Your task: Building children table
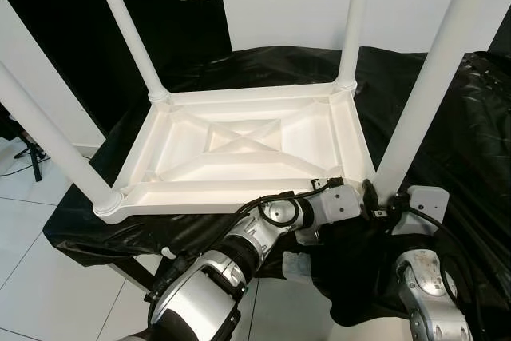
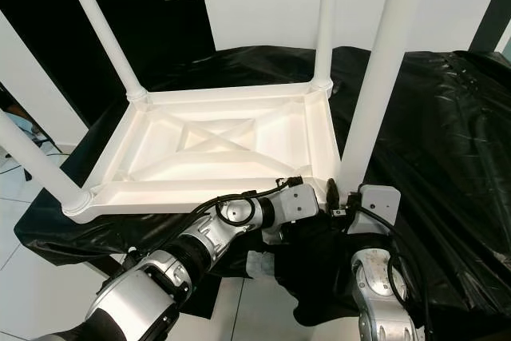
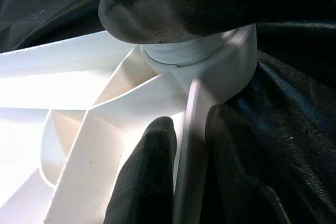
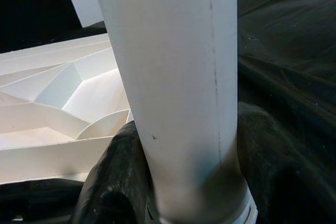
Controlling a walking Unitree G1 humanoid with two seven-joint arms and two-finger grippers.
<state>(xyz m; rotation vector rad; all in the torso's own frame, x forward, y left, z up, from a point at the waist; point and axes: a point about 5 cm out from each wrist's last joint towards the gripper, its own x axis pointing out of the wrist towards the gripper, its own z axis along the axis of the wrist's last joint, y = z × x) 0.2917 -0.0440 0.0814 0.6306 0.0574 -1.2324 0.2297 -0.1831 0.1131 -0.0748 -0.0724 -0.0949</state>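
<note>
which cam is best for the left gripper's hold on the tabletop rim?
Left wrist view: the left gripper has one black finger on each side of the tabletop rim wall, right by the near-right leg socket. Both eye views show its wrist at that corner, with the contact hidden. The right wrist view shows the leg.

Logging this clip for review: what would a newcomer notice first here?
A white table lies upside down on black sheeting, four legs pointing up. At its near right corner, the right gripper clamps the base of the near right leg, while the left gripper pinches the table's rim beside that socket.
</note>
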